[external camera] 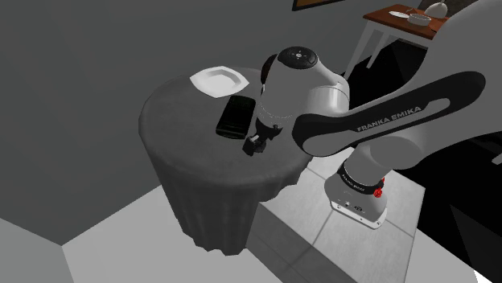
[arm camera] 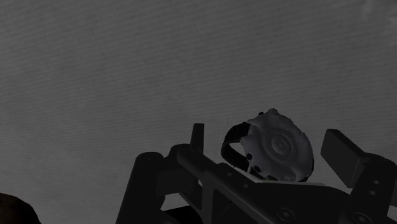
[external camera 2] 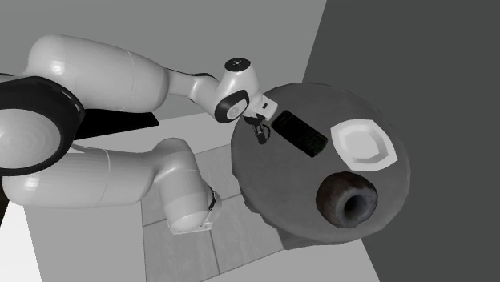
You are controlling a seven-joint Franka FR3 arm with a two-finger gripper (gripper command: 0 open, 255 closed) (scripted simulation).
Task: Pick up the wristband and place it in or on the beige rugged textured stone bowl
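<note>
Up close in the wrist view, the gripper (arm camera: 269, 139) has its fingers spread. The wristband (arm camera: 278, 147), a grey ridged disc on a black strap, sits between them unpinched, just beside the black slab (external camera 2: 298, 132). The second exterior view brings in the white plate (external camera 2: 364, 144) near the slab, then the dark brown bowl (external camera 2: 346, 200) farther past it. In the shoulder view the arm (external camera: 402, 112) blocks that side.

The wristband (arm camera: 277, 146) has its lower edge hidden behind the black body of the gripper (arm camera: 267, 135), and its strap is mostly behind its own disc. Well apart from the wristband, a dark brown shape (arm camera: 13, 213) is cut off at the corner.
</note>
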